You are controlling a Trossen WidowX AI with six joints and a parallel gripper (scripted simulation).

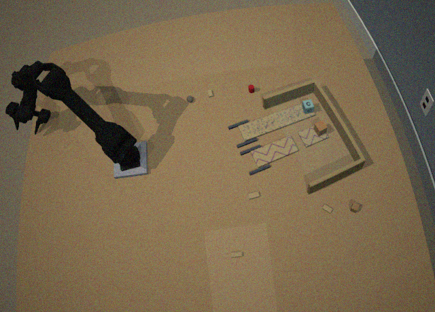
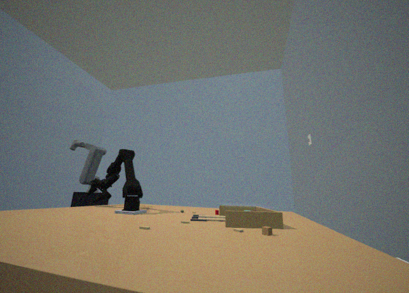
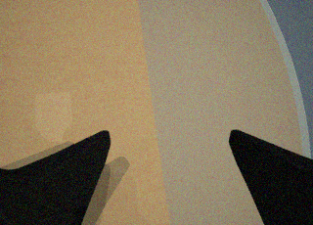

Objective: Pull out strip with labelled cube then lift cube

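A speckled strip (image 1: 274, 122) lies in one unbroken piece, its far end inside the walled enclosure. The labelled cyan cube (image 1: 308, 106) (image 2: 246, 210) sits on that far end, with a dark round mark on top. Beside it is a zigzag strip in two parts, a near piece (image 1: 275, 150) and a far piece (image 1: 309, 138) with a gap between them. A plain orange cube (image 1: 320, 127) sits on the far piece. My gripper (image 1: 26, 130) (image 3: 170, 137) is open and empty, raised on the opposite side of the arm's base from the strips.
Tan walls (image 1: 338, 122) (image 2: 254, 219) enclose the strips' far ends, open toward the arm. Dark bars (image 1: 238, 124) (image 1: 259, 169) flank the near ends. A red cylinder (image 1: 251, 88) (image 2: 216, 212), grey ball (image 1: 189, 98) (image 2: 181, 211), brown block (image 1: 355, 206) (image 2: 266, 230) and several small tan blocks lie around.
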